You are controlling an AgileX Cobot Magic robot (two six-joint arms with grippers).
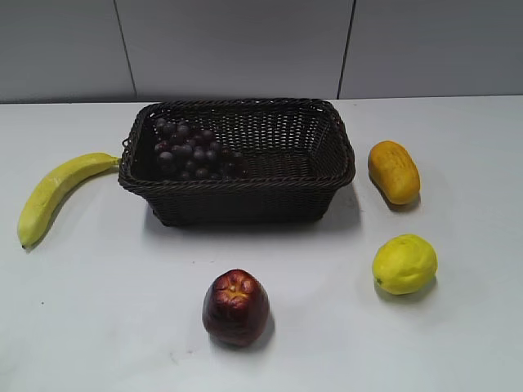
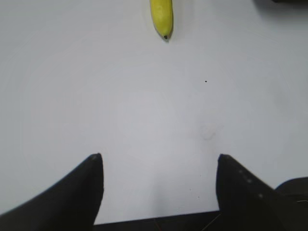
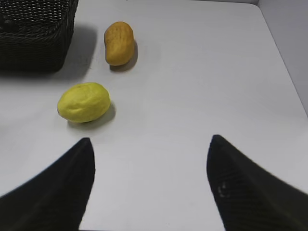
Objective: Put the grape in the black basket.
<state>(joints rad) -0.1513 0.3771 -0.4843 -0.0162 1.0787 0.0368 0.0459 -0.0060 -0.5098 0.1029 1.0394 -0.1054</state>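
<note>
On the far left of the white worktop (image 1: 98,294) lies a banana (image 1: 55,194), curved, with its stem end just beside the left rim of the black basket (image 1: 245,200). Inside that basket, toward its left half, rests the grape (image 1: 194,152), a dark purple bunch lying on the woven floor close to the left wall. Nearer the viewer and roughly under the basket's middle sits a dark red apple (image 1: 235,306), well apart from the wicker. To the right of the basket lies an orange oblong fruit (image 1: 393,171), and nearer, below it, a yellow lemon (image 1: 404,264).

Neither arm shows in the exterior view. From the left wrist view, the left gripper (image 2: 159,163) hangs above bare worktop, its fingers (image 2: 82,190) spread wide with nothing between them, and the banana's tip lies far ahead. From the right wrist view, the right gripper (image 3: 150,147) also hovers over the worktop with fingers (image 3: 240,183) spread and empty; the lemon lies ahead to its left, with the orange fruit and a basket corner beyond.
</note>
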